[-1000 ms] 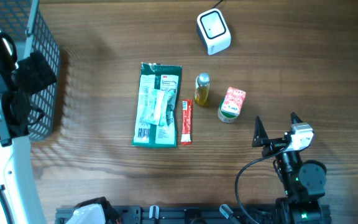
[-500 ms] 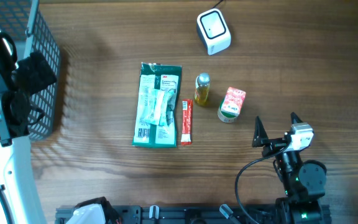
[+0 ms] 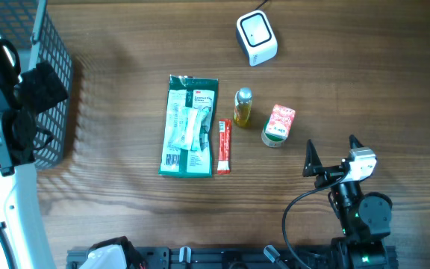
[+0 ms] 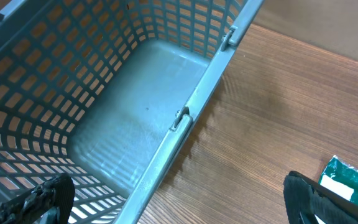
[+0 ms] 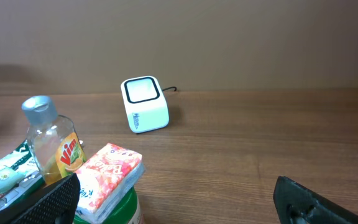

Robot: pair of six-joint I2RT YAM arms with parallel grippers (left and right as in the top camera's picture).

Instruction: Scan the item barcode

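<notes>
The white barcode scanner [image 3: 256,37] [image 5: 145,104] stands at the far side of the table. Four items lie mid-table: a green 3M packet [image 3: 189,125] [image 4: 350,183], a thin red sachet [image 3: 223,146], a small bottle of yellow liquid [image 3: 242,107] [image 5: 50,140], and a red-and-white tissue pack [image 3: 278,124] [image 5: 107,171] resting on a green can. My right gripper [image 3: 332,152] [image 5: 176,205] hangs open just right of and nearer than the tissue pack, holding nothing. My left gripper [image 3: 39,108] [image 4: 176,202] is open over the basket's right rim, empty.
A blue-grey mesh basket [image 3: 54,90] [image 4: 135,81] sits at the table's left edge with nothing inside. The scanner's cable runs off the far edge. Bare wooden tabletop [image 3: 125,202] lies between the basket and the items.
</notes>
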